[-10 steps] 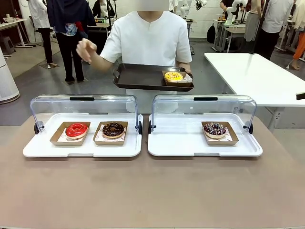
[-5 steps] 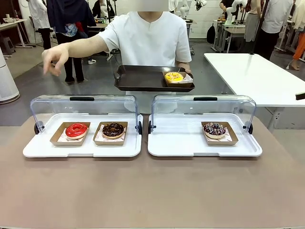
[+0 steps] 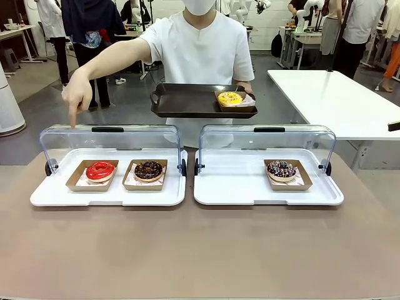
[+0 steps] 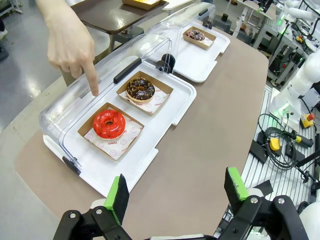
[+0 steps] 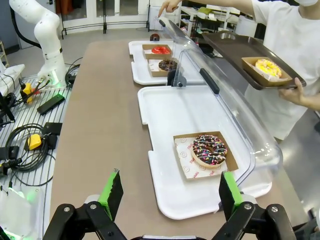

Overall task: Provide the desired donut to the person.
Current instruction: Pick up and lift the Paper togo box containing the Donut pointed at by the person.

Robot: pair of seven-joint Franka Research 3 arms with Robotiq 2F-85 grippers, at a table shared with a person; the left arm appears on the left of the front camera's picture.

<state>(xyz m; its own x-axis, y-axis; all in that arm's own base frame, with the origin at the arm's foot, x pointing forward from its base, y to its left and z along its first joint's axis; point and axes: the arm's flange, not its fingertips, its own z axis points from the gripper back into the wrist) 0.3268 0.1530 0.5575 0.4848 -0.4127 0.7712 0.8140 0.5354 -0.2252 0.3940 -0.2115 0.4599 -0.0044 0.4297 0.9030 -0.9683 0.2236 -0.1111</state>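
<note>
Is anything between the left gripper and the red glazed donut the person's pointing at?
Nothing on the robot's side: bare table runs from the open left gripper to the red glazed donut, and the clear plastic lid is swung back behind it. The person's pointing hand hovers just above the lid.

**Near side open, far side walled at the donut counter**

Bare counter (image 3: 200, 250) runs in front of the left tray (image 3: 106, 199) and right tray (image 3: 234, 187). Their near edges are unblocked toward the red donut (image 3: 100, 170), the chocolate donut (image 3: 148, 169) just beside it, and the sprinkled donut (image 3: 281, 169), which has wide empty tray to its left. The tipped-back left lid (image 3: 109, 140) and right lid (image 3: 267, 139) wall off the far sides. A hand (image 3: 78, 94) points down just above the left lid's left end. Beyond the lids the person (image 3: 197, 56) holds a dark tray (image 3: 187, 100).
</note>
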